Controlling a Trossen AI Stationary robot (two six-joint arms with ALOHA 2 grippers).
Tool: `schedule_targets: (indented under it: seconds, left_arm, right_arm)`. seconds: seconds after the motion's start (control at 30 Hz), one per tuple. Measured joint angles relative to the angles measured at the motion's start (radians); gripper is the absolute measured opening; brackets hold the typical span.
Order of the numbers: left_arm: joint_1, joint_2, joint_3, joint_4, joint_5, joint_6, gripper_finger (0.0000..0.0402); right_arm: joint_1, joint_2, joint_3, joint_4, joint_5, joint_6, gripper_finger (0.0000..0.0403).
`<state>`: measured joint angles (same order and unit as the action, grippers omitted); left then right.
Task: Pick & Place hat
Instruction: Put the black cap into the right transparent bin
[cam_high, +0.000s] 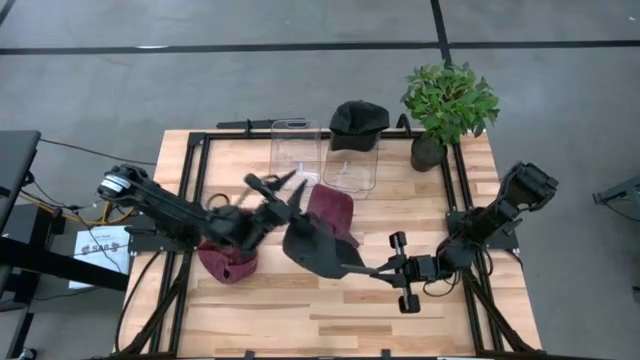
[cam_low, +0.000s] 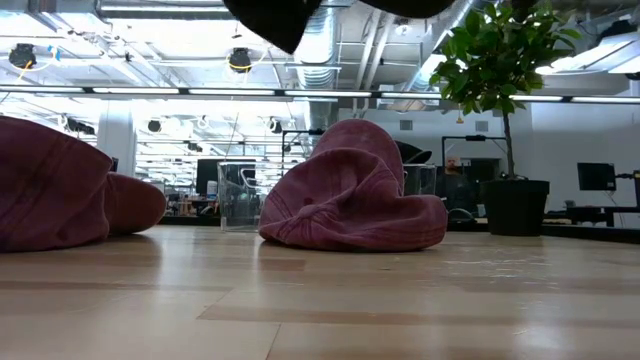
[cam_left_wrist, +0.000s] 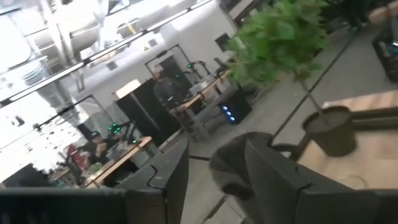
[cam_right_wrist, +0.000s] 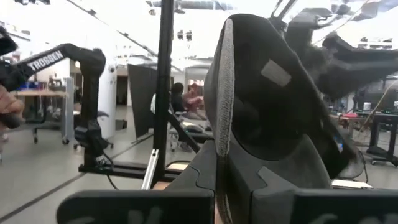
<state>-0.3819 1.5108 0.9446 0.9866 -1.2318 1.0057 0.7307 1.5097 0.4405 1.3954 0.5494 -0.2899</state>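
Note:
My right gripper (cam_high: 375, 268) is shut on a black hat (cam_high: 318, 248) held above the table's middle; the hat's hollow inside fills the right wrist view (cam_right_wrist: 273, 106). My left gripper (cam_high: 284, 186) hovers open and empty just left of the hat, and in its wrist view (cam_left_wrist: 214, 186) it points toward the far right. One maroon hat (cam_high: 335, 210) lies crumpled on the table beneath and behind the black hat (cam_low: 350, 190). Another maroon hat (cam_high: 228, 262) lies under my left arm (cam_low: 60, 195). A second black hat (cam_high: 358, 122) sits on top of a clear container (cam_high: 350, 170). My right gripper pinches the black hat's rim edge (cam_right_wrist: 219, 134) between its two fingers. The fingers are about level and come from the table's right side. The hat is lifted clear of the table and extends beyond the fingertips toward the left, with its hollow inside facing my wrist.
Another clear container (cam_high: 296, 145) stands at the far middle. A potted plant (cam_high: 448, 105) stands at the far right corner. A dark frame (cam_high: 200, 170) runs along the table's edges. Bare wood (cam_high: 300, 320) lies along the near edge. People show in the room beyond.

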Motion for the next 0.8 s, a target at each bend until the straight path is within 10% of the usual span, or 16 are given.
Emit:
schedule_targets:
  seconds: [0.47,0.8]
  left_arm:
    - [-0.113,0.065,0.102,-0.012,0.315,-0.352,0.0156]
    - [-0.15,0.068,0.102,-0.327,0.254,-0.55,0.0156]
  right_arm:
    - [-0.006,0.0,0.029,-0.054,0.183,-0.029,0.0003]
    - [0.003,0.0,0.029,-0.036,0.141,-0.059,0.0003]
